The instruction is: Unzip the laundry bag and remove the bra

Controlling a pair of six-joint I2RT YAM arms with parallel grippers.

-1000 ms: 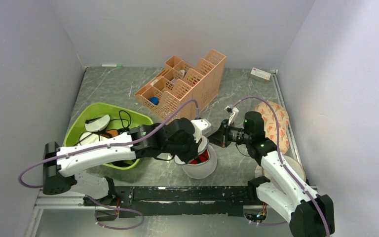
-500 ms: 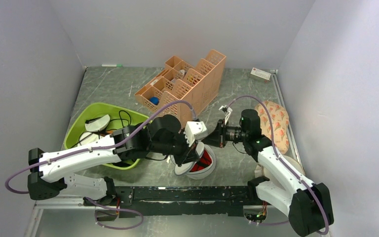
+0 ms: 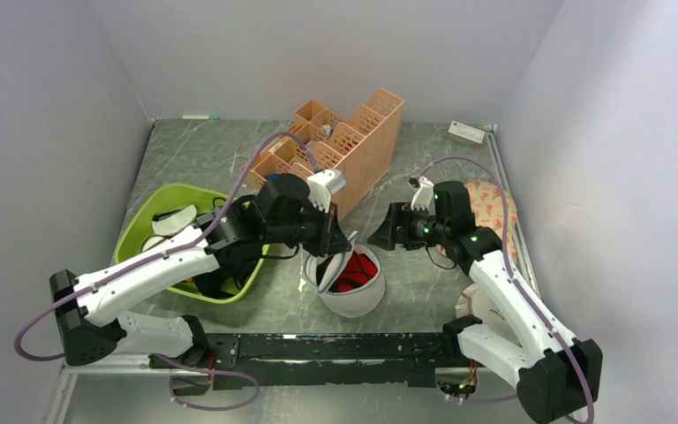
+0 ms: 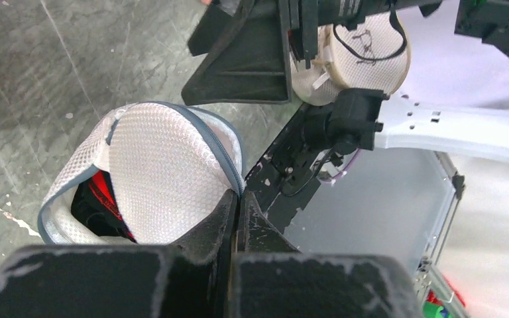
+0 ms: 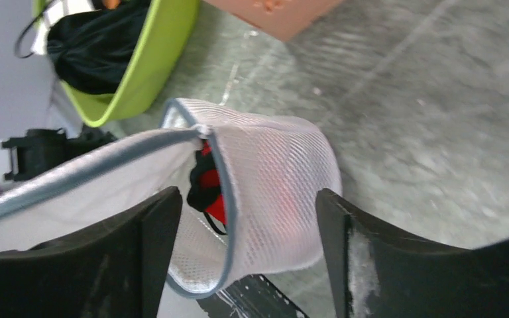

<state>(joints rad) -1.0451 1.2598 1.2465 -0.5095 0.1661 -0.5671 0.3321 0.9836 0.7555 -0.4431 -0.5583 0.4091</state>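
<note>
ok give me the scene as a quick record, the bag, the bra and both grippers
laundry bag: on the table, unzipped, lid raised
bra: red, inside the bag, showing through the opening
left gripper: shut, pinching the lid's zipper edge
right gripper: open, beside the bag, holding nothing
green tub: left of the bag
task state: bag open, bra not yet out
</note>
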